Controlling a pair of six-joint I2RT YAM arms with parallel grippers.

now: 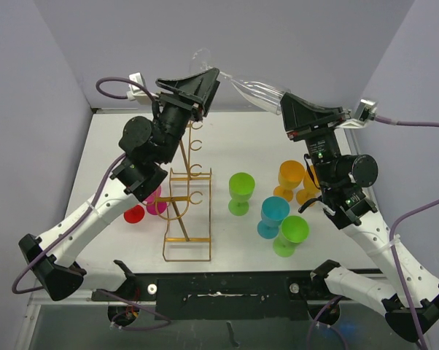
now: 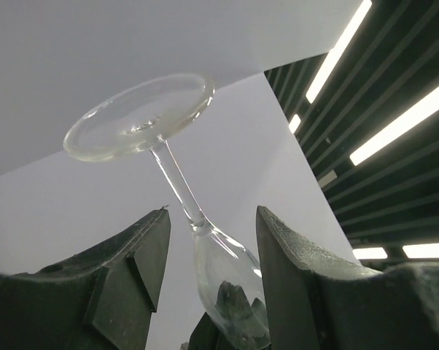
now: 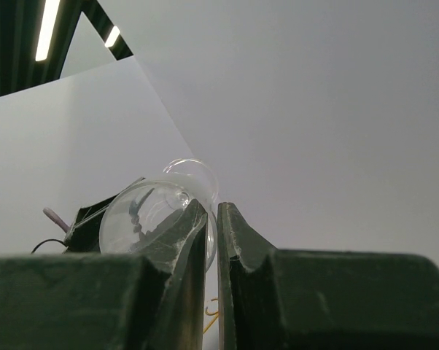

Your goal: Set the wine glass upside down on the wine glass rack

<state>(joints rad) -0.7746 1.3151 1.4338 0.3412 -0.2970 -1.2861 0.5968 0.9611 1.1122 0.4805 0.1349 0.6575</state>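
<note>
Nearest you, just beyond the arm bases, the gold wine glass rack (image 1: 186, 239) is standing upright on the white worktop (image 1: 234, 146), its ring hooks running up both sides. A pink goblet (image 1: 155, 206) and a red goblet (image 1: 134, 214) are sitting just left of it, partly hidden behind your left arm (image 1: 95, 215). A green goblet (image 1: 241, 191) is standing to the rack's right, with orange goblets (image 1: 290, 175), a teal goblet (image 1: 273, 211) and a second green one (image 1: 292, 230) clustering farther right.

Behind all this you are holding the clear wine glass (image 1: 252, 89) up in the air near the back wall, clear of the rack, lying roughly sideways with its foot toward the left. Your right claw (image 3: 213, 219) is pinching the wall of the bowl, fingers almost together. Your left claw (image 2: 212, 248) is standing apart around the point where stem meets bowl, with a gap showing beside the stem.
</note>
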